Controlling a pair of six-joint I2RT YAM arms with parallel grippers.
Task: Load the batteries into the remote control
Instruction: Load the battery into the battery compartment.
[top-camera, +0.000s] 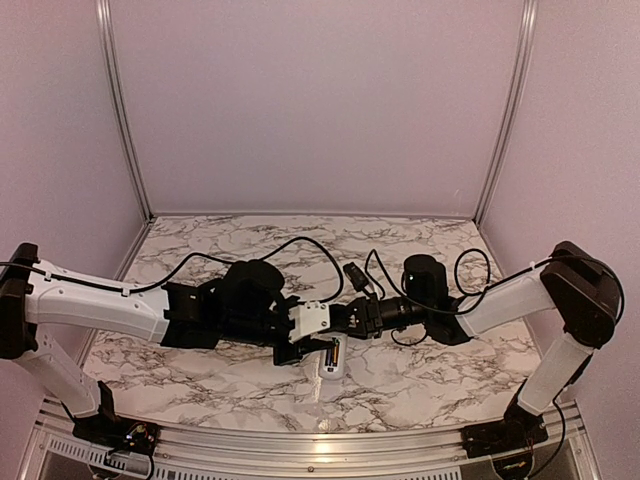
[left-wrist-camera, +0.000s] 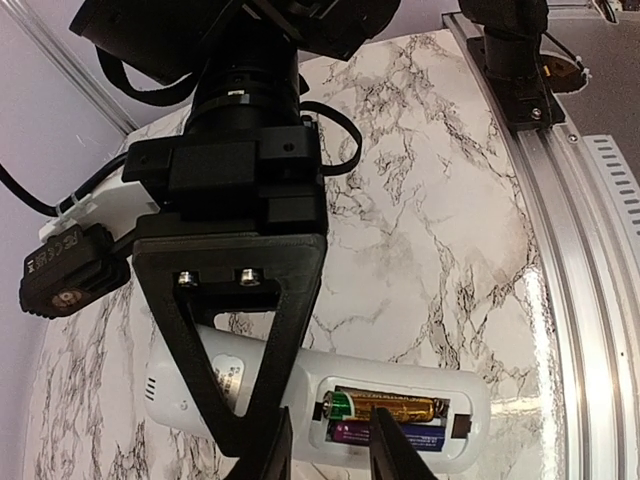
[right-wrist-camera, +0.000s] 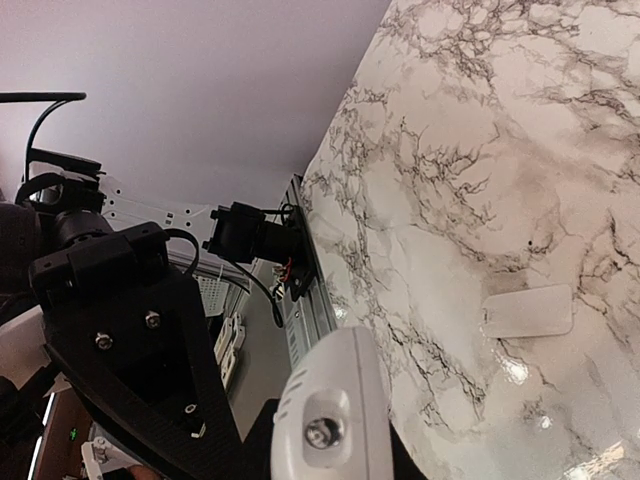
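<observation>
The white remote control (left-wrist-camera: 470, 395) is held back-up well above the marble table, its battery bay open. The gold battery (left-wrist-camera: 395, 407) and the dark blue battery (left-wrist-camera: 425, 437) lie side by side in the bay. My right gripper (top-camera: 338, 322) is shut on the remote's other half; its black triangular finger (left-wrist-camera: 250, 330) crosses the remote. In the right wrist view the remote's end (right-wrist-camera: 330, 400) sits between its jaws. My left gripper (left-wrist-camera: 330, 455) is open, its jaws straddling the bay's left end, one fingertip (left-wrist-camera: 395, 450) over the batteries. The remote also shows in the top view (top-camera: 332, 362).
A flat white battery cover (right-wrist-camera: 528, 312) lies loose on the marble. An aluminium rail (left-wrist-camera: 585, 260) runs along the table's near edge, with the arm bases bolted on it. Pale enclosure walls (top-camera: 320, 100) stand behind and at both sides. Black cables (top-camera: 300, 245) loop over the table.
</observation>
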